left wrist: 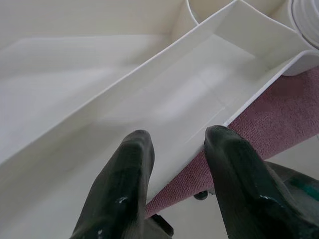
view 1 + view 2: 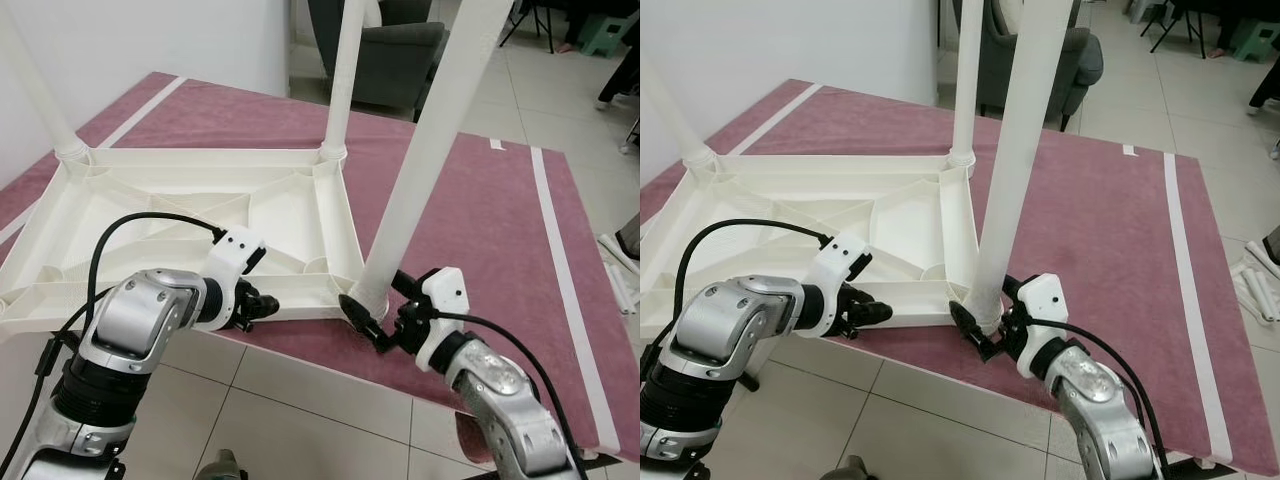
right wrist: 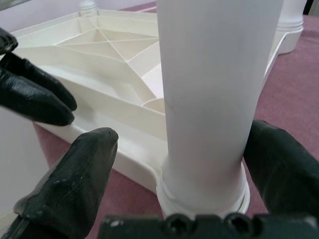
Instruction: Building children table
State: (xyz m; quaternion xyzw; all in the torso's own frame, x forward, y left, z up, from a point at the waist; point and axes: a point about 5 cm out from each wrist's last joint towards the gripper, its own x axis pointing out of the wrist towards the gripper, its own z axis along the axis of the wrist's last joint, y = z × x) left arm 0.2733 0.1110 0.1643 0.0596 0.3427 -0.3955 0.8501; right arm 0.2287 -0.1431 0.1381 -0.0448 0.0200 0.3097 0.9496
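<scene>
— Maroon rug (image 2: pixel 480 220) is carrying the upturned tabletop (image 2: pixel 190 215). My left hand (image 2: pixel 262 300) is straddling its near rim, fingers parted.

— And I'm bracketing the leg (image 2: pixel 420 170) loosely with my right hand (image 2: pixel 368 322), keeping it upright while seating it.

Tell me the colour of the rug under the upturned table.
Dusky pink-maroon rug with white stripes, best in the left eye view.
</scene>
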